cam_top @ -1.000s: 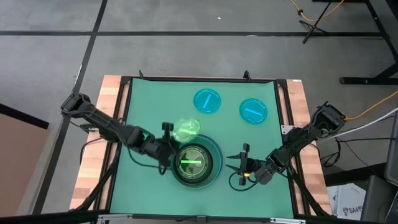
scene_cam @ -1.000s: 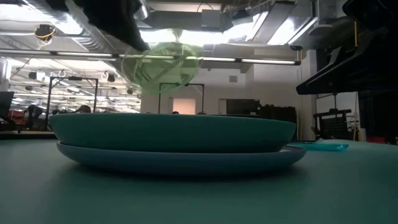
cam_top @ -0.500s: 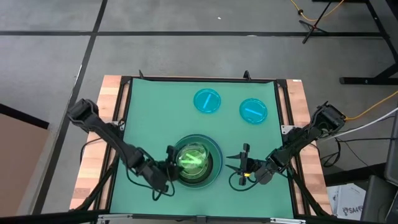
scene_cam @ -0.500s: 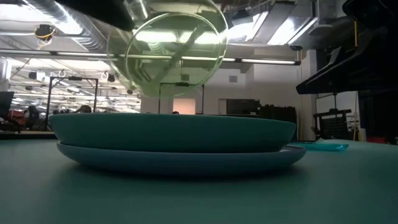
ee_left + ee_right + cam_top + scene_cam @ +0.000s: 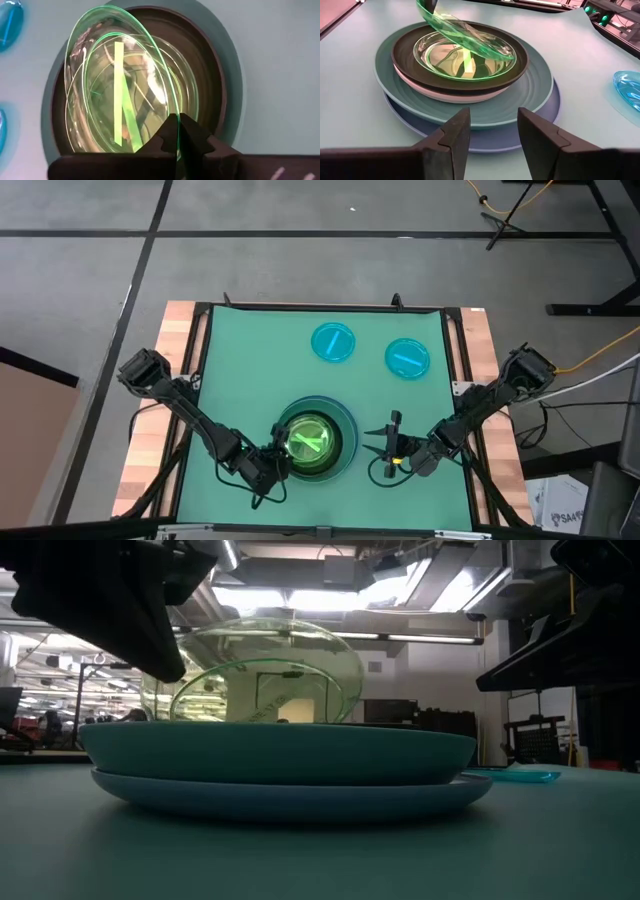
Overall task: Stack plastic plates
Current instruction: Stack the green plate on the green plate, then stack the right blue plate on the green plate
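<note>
The bench (image 5: 240, 360) is lit evenly from above, with only soft shadows. In the low view, bright ceiling lights (image 5: 330, 600) glare, and the left hand (image 5: 110, 600) is seen only as a dark shape. A bright green streak shines on the clear green plate (image 5: 120, 100).

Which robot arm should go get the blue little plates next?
Probably the right. Its gripper is open and empty, nearer the cyan plates, while the left gripper holds a green plate tilted over the stack.

The left gripper (image 5: 277, 452) has carried the tilted green plate (image 5: 304, 440) down over the stack (image 5: 343, 442), nearly into it.
</note>
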